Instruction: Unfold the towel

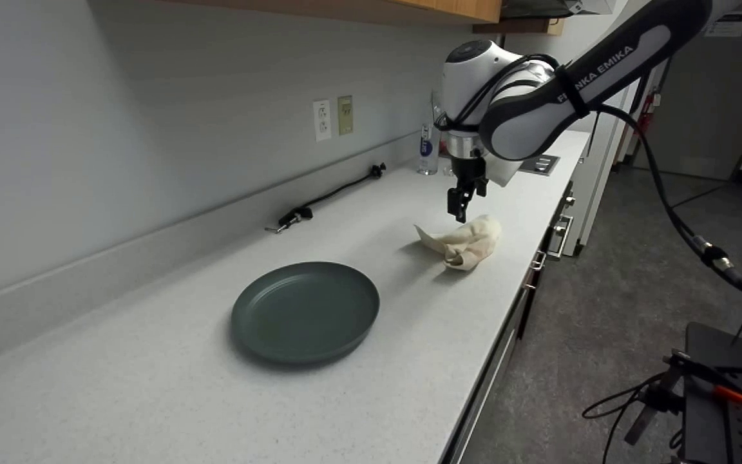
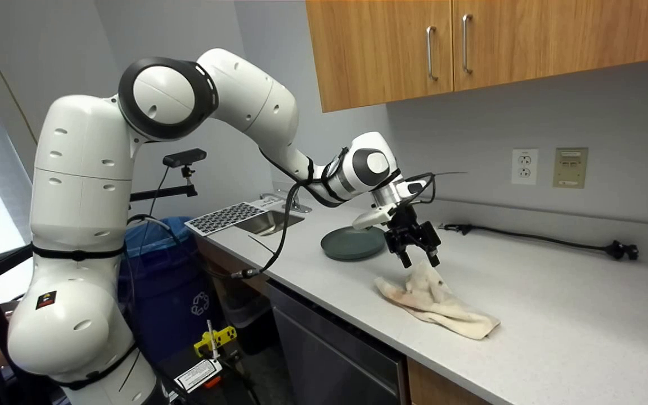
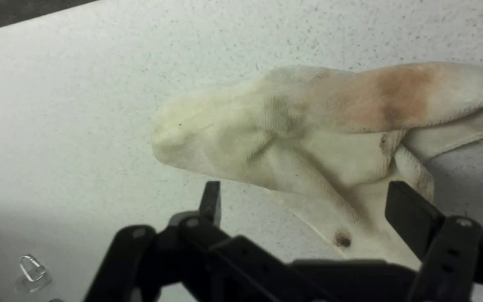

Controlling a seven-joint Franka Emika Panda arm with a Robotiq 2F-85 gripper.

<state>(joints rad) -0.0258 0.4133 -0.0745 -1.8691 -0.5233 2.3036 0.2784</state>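
Note:
The cream towel (image 1: 474,243) lies crumpled on the white counter, with one pointed corner sticking up toward the wall side. In an exterior view, the towel (image 2: 442,306) has a raised peak just under the fingertips and a flatter end stretching away from the plate. My gripper (image 2: 419,262) hangs over it, pointing down and open. Seen from the wrist, the gripper (image 3: 304,184) has its fingers wide apart with nothing clamped between them. Folds, a pinkish stain and a dark spot mark the towel (image 3: 241,134) there; part of it runs beneath the gripper and out of the frame.
A round dark green plate (image 1: 305,312) rests farther along the counter. By the wall lies a black cable (image 1: 339,192), and a clear bottle (image 1: 427,154) stands behind the arm. Wooden cabinets (image 2: 386,50) hang overhead. The counter's front edge (image 1: 500,348) runs close to the towel.

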